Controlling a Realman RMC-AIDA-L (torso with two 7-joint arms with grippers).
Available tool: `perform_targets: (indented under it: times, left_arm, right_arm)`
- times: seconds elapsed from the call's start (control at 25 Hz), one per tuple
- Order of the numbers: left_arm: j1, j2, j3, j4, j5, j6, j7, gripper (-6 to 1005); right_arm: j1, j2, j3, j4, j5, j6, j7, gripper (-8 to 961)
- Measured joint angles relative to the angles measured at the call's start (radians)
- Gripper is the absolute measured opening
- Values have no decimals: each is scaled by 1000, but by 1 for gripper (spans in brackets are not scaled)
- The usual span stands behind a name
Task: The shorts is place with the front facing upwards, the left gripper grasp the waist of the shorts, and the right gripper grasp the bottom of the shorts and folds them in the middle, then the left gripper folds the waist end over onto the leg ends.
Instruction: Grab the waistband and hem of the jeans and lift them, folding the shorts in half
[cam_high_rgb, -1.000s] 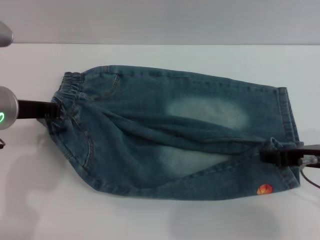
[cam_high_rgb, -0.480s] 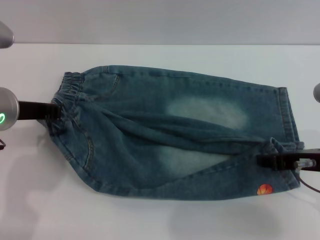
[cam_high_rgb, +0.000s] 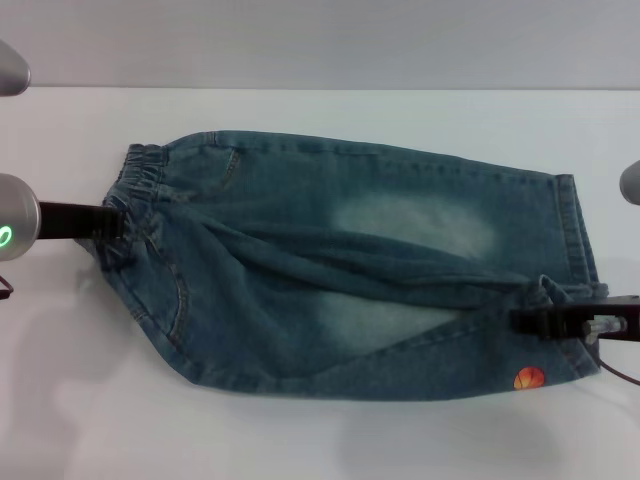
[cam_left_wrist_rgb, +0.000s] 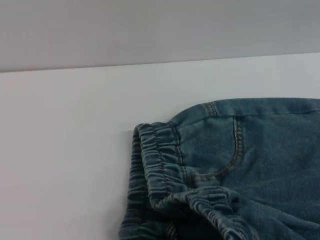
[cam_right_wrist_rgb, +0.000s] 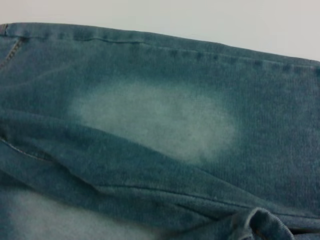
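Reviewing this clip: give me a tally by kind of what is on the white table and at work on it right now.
Denim shorts: 1
Orange round patch on the shorts: 1
Grippers at the shorts: 2, left gripper at the waist, right gripper at the leg hem
Table: 1
Total: 5

The shorts (cam_high_rgb: 350, 280) lie on the table (cam_high_rgb: 320, 440) with the waist held up, set crosswise before the robot, with the waist (cam_high_rgb: 135, 185) toward the robot's left and the leg ends (cam_high_rgb: 575, 260) toward its right. The left gripper (cam_high_rgb: 108, 224) is at the waist edge on the left side of the garment, and the right gripper (cam_high_rgb: 535, 320) is at the near leg end on the right, where the cloth is bunched against it. The far leg lies behind the near one, and a fold ridge runs between them from waist to hem.
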Motion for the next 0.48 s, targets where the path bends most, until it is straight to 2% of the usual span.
perform_targets:
  times: [0.36,0.48]
  left_arm:
    - [0,1,-2,0,-8,0,9,78]
    - [0,2,-6,3,-26,0,22,78]
  right_arm:
    - [10,-3,-2,-23,0,30,-13,509]
    - [11,-3,-3,-25,0,35,-18,405]
